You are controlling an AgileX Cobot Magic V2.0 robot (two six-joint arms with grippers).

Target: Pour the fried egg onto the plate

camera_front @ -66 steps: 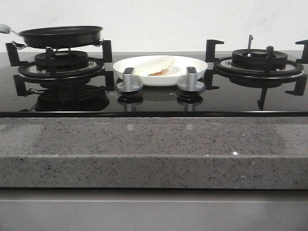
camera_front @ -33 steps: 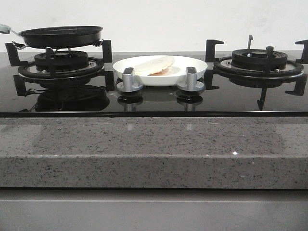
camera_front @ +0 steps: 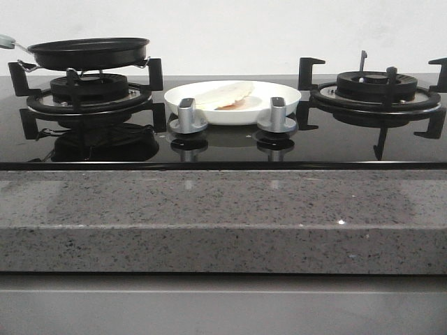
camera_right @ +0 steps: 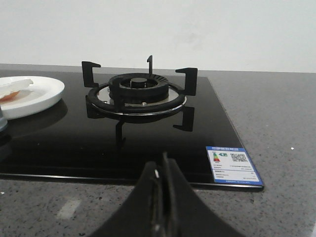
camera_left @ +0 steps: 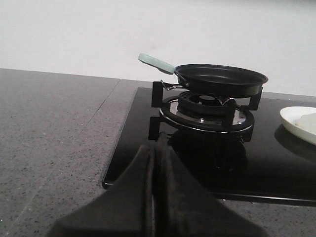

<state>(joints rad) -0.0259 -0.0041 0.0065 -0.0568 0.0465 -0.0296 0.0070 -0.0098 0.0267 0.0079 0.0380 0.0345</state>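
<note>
The fried egg (camera_front: pixel 225 93) lies folded in the white plate (camera_front: pixel 283 91), which stands on the black glass hob between the two burners, behind the knobs. A slice of the plate (camera_left: pixel 296 121) shows in the left wrist view, and the plate (camera_right: pixel 42 94) with the egg (camera_right: pixel 14 88) shows in the right wrist view. The black frying pan (camera_front: pixel 89 51) rests on the left burner, its pale green handle (camera_left: pixel 155 63) pointing away from the plate. My left gripper (camera_left: pixel 154 148) is shut and holds nothing, low over the counter in front of the left burner. My right gripper (camera_right: pixel 163 165) is shut and holds nothing, in front of the right burner.
The right burner (camera_front: pixel 376 89) has bare black pan supports. Two silver knobs (camera_front: pixel 186 116) (camera_front: pixel 277 115) stand in front of the plate. A grey speckled stone counter (camera_front: pixel 223 223) surrounds the hob. A blue energy label (camera_right: pixel 232 165) sticks to the hob's near right corner.
</note>
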